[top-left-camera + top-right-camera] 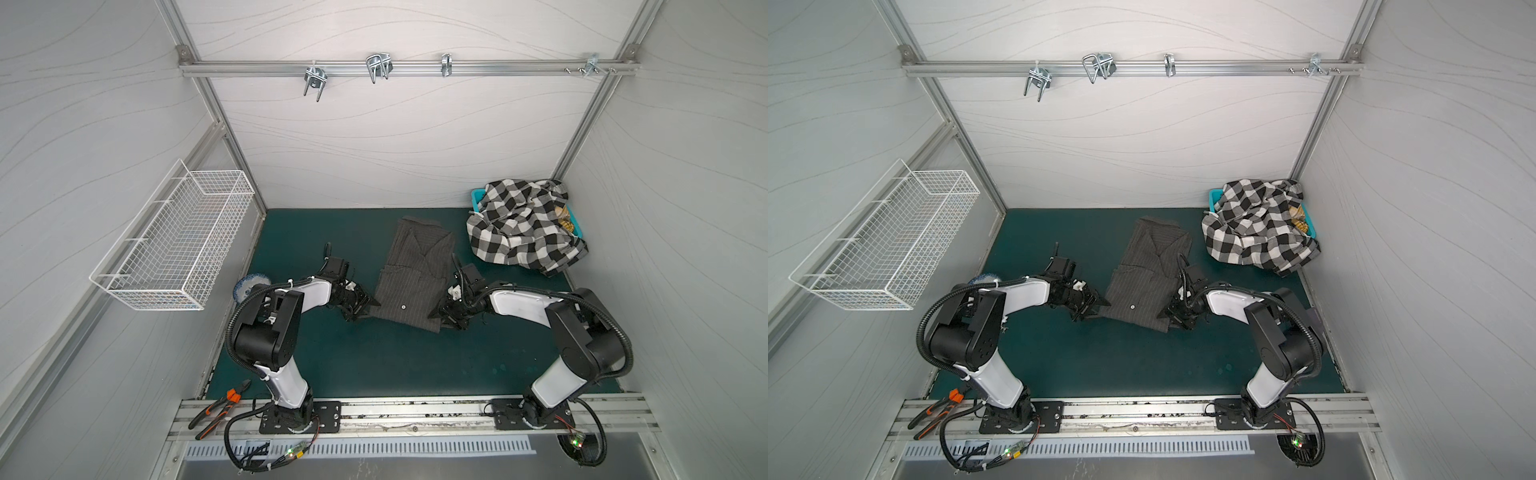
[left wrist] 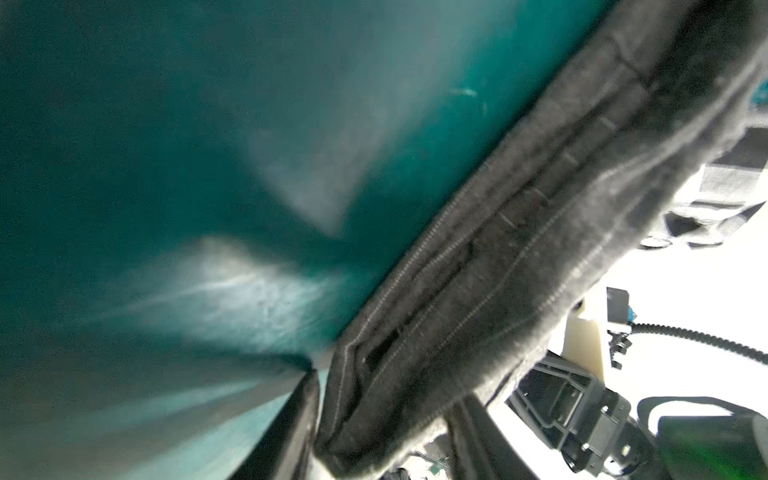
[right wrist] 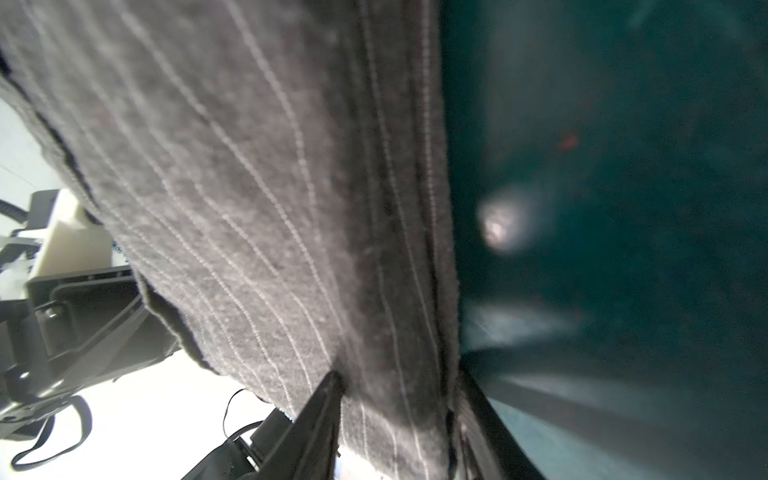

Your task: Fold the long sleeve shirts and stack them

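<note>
A dark green mat (image 1: 374,361) is seen as the work surface, boxed in by pale grey wall panels with aluminium framing. A white wire basket (image 1: 178,245) is mounted on the wall at mid-left, and a metal rail (image 1: 519,66) with hooks is seen across the top of the frame. Orange-handled pliers (image 1: 220,405) are seen at lower left on the front rail, and a blue-and-white dish (image 1: 249,282) shows behind the left arm.

The pinstriped shirt (image 1: 409,282) (image 1: 1142,282) is laid flat at the centre of the mat, collar toward the top of the frame. The checked shirt (image 1: 519,232) (image 1: 1254,232) is heaped at right of centre, spilling over a teal basket (image 1: 478,195) onto the mat.

The left gripper (image 1: 365,305) is placed at the left bottom corner of the pinstriped shirt, the right gripper (image 1: 438,311) at the right bottom corner. In the right wrist view cloth (image 3: 270,208) is seen between the fingers (image 3: 320,415). In the left wrist view the hem (image 2: 498,270) is seen at the jaws. Whether either is clamped cannot be told.
</note>
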Available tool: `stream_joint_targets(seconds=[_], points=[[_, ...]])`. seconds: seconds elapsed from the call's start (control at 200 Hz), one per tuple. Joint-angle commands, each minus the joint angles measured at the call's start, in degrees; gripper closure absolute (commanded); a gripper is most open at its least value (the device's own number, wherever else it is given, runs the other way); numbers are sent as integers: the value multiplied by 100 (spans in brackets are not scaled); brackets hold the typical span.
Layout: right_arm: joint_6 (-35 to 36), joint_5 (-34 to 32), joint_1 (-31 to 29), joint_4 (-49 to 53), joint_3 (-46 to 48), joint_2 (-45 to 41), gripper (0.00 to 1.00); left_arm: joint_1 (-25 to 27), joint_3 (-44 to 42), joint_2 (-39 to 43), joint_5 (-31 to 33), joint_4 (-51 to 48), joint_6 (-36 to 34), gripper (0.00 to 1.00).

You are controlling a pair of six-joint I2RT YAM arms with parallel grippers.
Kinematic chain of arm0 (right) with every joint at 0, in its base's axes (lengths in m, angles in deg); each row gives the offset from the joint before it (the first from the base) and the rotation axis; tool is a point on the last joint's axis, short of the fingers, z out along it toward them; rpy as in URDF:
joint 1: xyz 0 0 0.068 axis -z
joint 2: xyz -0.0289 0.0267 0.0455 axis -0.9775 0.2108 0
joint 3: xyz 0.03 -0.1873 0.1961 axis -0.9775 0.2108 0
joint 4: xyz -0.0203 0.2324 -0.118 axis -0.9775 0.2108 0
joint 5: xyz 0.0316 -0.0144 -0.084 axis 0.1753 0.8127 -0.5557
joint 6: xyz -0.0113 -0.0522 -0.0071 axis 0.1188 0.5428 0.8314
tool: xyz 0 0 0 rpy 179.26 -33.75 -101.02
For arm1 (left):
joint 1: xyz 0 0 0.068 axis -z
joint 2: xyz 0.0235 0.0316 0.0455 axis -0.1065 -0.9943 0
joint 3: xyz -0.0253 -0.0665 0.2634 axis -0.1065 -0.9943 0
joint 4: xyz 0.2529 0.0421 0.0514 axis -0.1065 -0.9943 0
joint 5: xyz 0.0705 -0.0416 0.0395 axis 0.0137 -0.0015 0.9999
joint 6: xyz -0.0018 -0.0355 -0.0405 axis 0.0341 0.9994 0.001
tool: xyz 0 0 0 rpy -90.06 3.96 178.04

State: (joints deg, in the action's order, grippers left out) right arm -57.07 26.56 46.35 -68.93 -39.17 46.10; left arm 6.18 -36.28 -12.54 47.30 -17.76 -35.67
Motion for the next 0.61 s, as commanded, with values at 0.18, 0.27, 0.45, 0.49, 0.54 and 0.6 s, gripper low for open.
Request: stream_joint_targets(seconds=[0.18,0.27,0.45,0.49,0.54,0.6], points=[[-110,-369,-32,354,183,-74,42,69,54,-526,455,178,-19,64],[-227,-341,-42,329,405,-286,42,81,44,-518,409,170,-10,67],[-474,-221,-103,60,663,-394,50,114,-11,-427,374,189,16,71],[-483,-219,-103,12,663,-362,51,131,-29,-421,374,188,16,72],[-522,-183,-98,-73,663,-310,55,150,-48,-417,371,197,25,73],[-565,-93,-112,-183,641,-225,57,183,-81,-431,391,206,25,73]])
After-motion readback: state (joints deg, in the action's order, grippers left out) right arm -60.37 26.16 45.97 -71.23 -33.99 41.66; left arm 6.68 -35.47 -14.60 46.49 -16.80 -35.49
